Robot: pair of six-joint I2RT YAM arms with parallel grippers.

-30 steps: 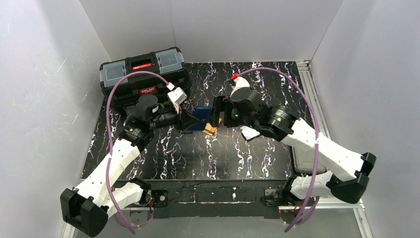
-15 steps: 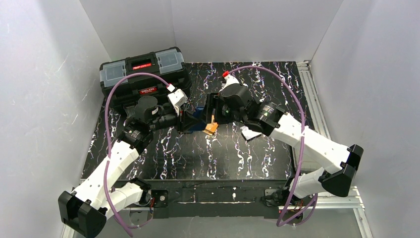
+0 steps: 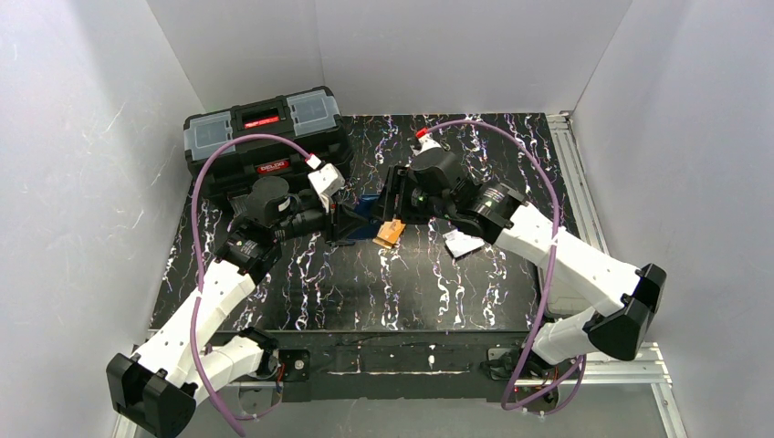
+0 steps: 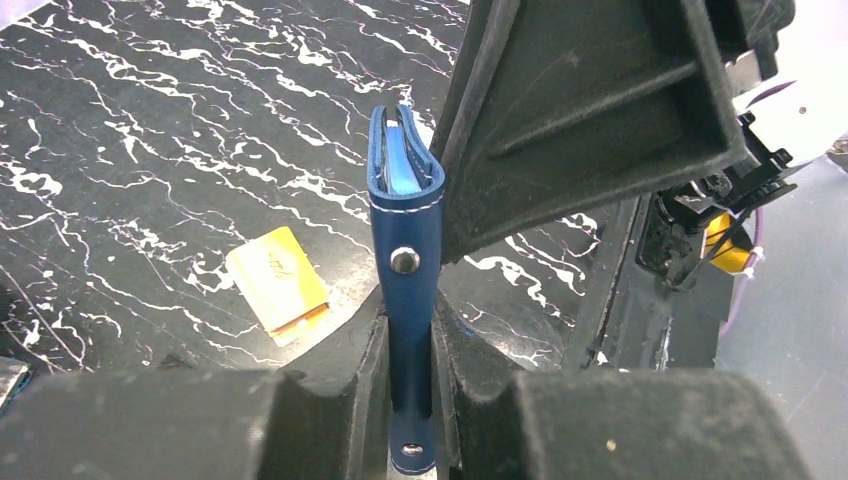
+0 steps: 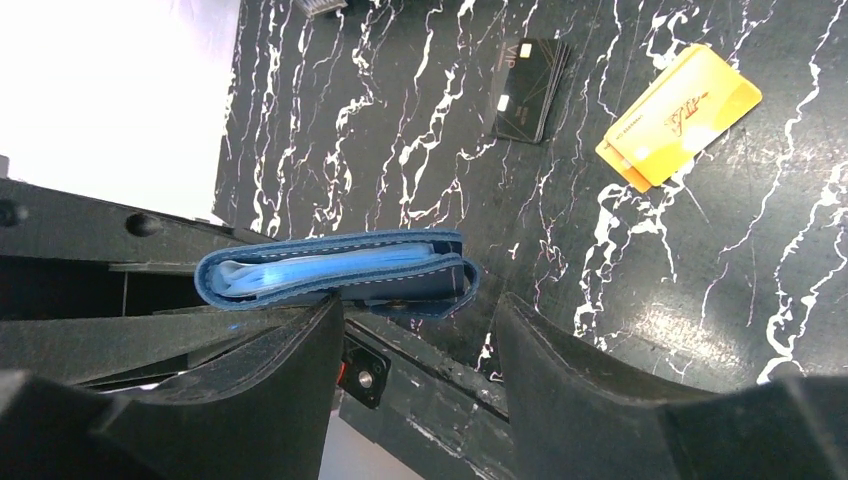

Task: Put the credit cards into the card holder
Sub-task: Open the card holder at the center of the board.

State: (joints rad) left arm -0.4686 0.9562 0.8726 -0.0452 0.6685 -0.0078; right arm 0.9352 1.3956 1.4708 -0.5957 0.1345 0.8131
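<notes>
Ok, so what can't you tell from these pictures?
Top view: the left gripper and right gripper cover most of the card holder.
Both wrist views: it is folded, edge-on, so any cards inside are hidden.
Right wrist view: the orange cards overlap; their count is unclear.

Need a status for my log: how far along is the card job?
Done: nothing visible. In hand: left claw clamps the folded navy blue wallet on edge; right claw sits open at its end. Remaining: orange plastic cards and dark VIP cards lie on the table.

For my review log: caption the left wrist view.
Left gripper pinches the folded card holder; orange cards lie nearby.
</notes>
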